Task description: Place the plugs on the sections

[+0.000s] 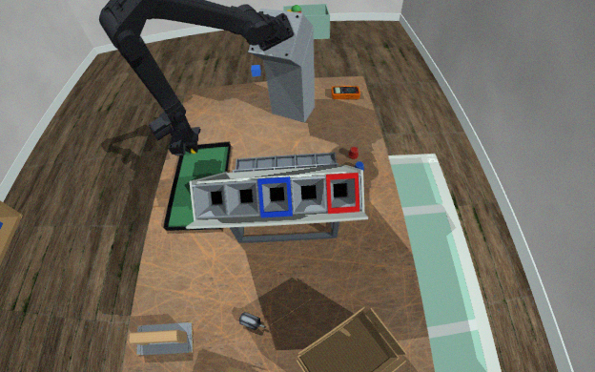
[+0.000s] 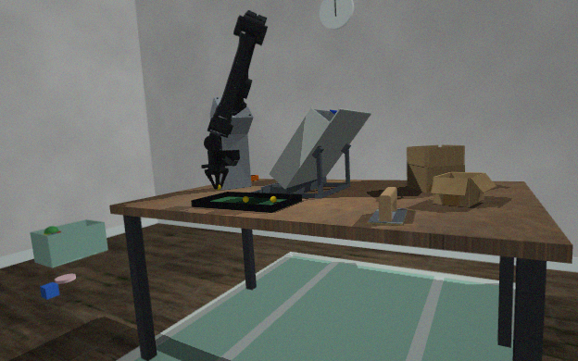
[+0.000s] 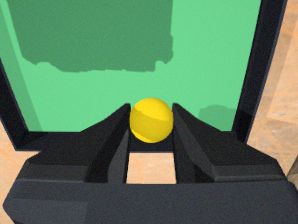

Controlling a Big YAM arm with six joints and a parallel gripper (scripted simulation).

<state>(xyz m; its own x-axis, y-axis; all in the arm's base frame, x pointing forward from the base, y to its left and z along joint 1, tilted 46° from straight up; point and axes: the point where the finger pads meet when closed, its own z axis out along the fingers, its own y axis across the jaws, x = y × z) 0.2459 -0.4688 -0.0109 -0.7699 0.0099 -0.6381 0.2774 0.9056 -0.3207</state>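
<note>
While the slanted funnel cover hides its pipes, the jaws pinch a yellow marble.
Largest to smallest on the counter: green tray, partly hidden under the cover; red plug behind it; blue plug, partly cut off by the cover's edge.

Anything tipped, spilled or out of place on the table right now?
Nothing stands out. The gripper holds a yellow marble over the green tray, two marbles sit inside it, and the red plug stands upright.
</note>
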